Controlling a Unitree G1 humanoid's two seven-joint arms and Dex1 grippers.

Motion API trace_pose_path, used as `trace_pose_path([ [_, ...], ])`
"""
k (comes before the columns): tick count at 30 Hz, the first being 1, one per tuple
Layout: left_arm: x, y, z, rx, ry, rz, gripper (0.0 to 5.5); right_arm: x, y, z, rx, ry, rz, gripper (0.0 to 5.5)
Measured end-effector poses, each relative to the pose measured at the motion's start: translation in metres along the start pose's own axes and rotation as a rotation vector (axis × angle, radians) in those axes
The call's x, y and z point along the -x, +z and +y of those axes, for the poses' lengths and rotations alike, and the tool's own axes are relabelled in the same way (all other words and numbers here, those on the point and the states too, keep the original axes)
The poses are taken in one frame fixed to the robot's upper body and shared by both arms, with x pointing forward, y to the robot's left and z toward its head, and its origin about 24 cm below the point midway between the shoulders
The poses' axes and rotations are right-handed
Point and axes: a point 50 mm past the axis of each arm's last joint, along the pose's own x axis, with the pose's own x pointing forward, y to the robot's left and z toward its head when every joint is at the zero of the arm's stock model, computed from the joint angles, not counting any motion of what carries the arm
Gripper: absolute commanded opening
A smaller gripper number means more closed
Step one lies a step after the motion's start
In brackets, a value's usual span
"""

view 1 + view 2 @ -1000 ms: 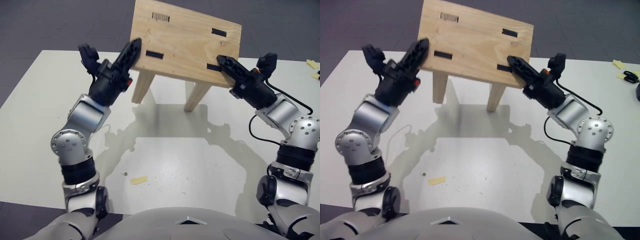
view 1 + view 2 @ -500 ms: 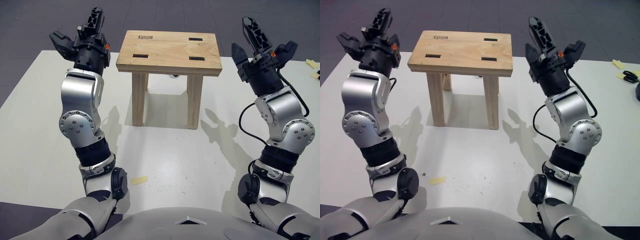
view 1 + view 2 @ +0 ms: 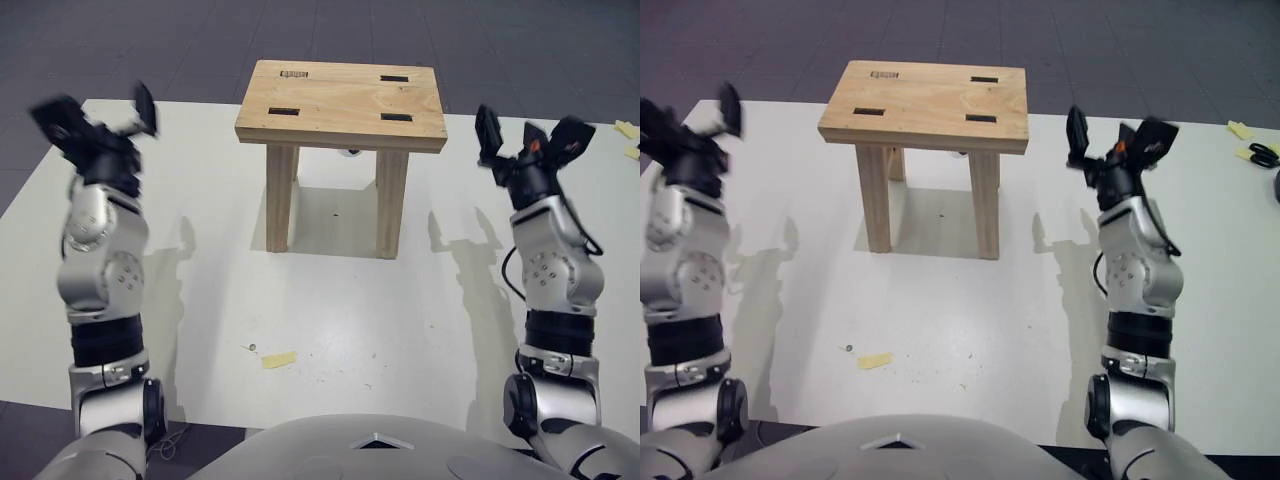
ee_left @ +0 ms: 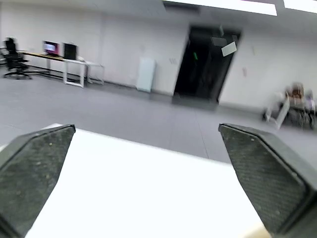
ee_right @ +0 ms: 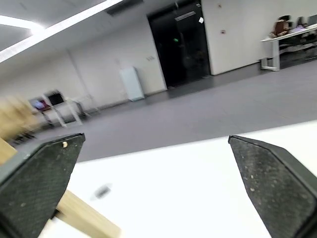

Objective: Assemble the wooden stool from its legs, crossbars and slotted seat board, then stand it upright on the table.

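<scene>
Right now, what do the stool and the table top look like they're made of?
Stool: pale bare-looking wood, matt, with grain streaks on the seat board; possibly plywood or pine.
Table: smooth, even white surface without grain, probably laminate or painted board; its core cannot be told.

Pale wooden stool (image 3: 341,135) — four dark slots (image 3: 397,117) on top, white surface (image 3: 390,320), dark grey tiled floor (image 3: 150,40), black left pincer (image 3: 100,110) and right pincer (image 3: 528,135), yellow tape scrap (image 3: 279,359).
</scene>
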Motion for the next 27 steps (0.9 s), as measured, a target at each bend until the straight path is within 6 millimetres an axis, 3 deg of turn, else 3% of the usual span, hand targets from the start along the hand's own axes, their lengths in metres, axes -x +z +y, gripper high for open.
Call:
trace_pose_path([
  [4, -0.002, -0.004, -0.005, 0.023, -0.088, -0.024, 5.38, 0.013, -0.028, 0.002, 0.053, -0.029, 0.044, 5.40],
  [10, -0.017, -0.013, -0.009, 0.036, -0.128, 0.009, 5.38, 0.018, -0.039, 0.013, 0.092, -0.078, -0.042, 5.40],
  [18, -0.031, -0.027, -0.018, 0.092, -0.166, 0.057, 5.38, 0.033, -0.067, 0.018, 0.143, -0.201, -0.052, 5.40],
  [27, -0.032, -0.029, -0.012, 0.085, -0.143, 0.056, 5.38, 0.029, -0.068, 0.019, 0.155, -0.201, -0.085, 5.40],
])
